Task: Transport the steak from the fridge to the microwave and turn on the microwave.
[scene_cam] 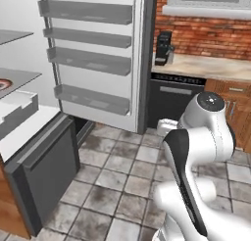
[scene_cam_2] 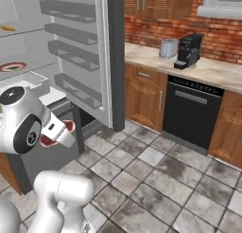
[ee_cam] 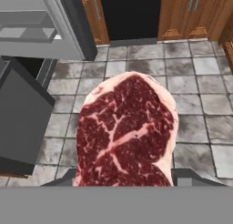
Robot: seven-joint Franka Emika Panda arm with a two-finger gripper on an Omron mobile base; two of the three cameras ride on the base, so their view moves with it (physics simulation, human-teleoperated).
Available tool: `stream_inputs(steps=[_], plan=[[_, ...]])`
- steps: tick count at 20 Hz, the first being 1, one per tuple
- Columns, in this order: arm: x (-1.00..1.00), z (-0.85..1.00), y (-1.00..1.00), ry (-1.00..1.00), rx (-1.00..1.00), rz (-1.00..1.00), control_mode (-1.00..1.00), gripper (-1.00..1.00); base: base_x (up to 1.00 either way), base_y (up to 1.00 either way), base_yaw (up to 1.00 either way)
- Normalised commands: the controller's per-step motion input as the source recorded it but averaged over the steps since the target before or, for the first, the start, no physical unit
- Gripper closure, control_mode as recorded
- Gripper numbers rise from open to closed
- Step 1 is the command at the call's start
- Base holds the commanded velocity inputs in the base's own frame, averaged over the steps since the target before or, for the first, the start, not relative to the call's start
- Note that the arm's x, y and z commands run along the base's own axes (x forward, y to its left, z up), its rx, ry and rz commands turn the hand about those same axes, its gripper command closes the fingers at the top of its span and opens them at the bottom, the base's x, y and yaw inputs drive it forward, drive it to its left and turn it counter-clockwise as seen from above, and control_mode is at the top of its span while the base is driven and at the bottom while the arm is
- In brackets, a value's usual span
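Gripping steak (ee_cam: 126, 132), marbling clear in hand view

Both base cams look fwd/down, sharing fridge door (scene_cam: 93, 54) + tile floor (scene_cam_2: 156, 180); hand cam close above steak (ee_cam: 125, 132).

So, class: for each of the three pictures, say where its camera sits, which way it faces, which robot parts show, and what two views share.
Left base view: behind the arm's left, facing the open fridge door; white arm at lower right.
Right base view: behind its right, facing the dishwasher; arm at lower left, steak by the hand.
Hand view: on the hand, looking down at the floor; the gripper holds the steak.
Both base views share the fridge door, dishwasher and coffee machine.
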Motion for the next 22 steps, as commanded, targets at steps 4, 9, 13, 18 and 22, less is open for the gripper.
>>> stream_inputs(steps=[4,9,13,18,22], plan=[[0.00,0.00,0.00,0.00,0.00,0.00,1.00,1.00,-0.06,-0.53,-0.26],[0.00,0.00,0.00,0.00,0.00,0.00,1.00,1.00,0.00,-0.52,-0.27],[0.00,0.00,0.00,0.00,0.00,0.00,1.00,1.00,0.00,-0.41,-0.20],[0.00,0.00,0.00,0.00,0.00,0.00,1.00,1.00,0.06,-0.35,-0.14],[0.00,0.00,0.00,0.00,0.00,0.00,1.00,1.00,0.14,-0.38,-0.08]])
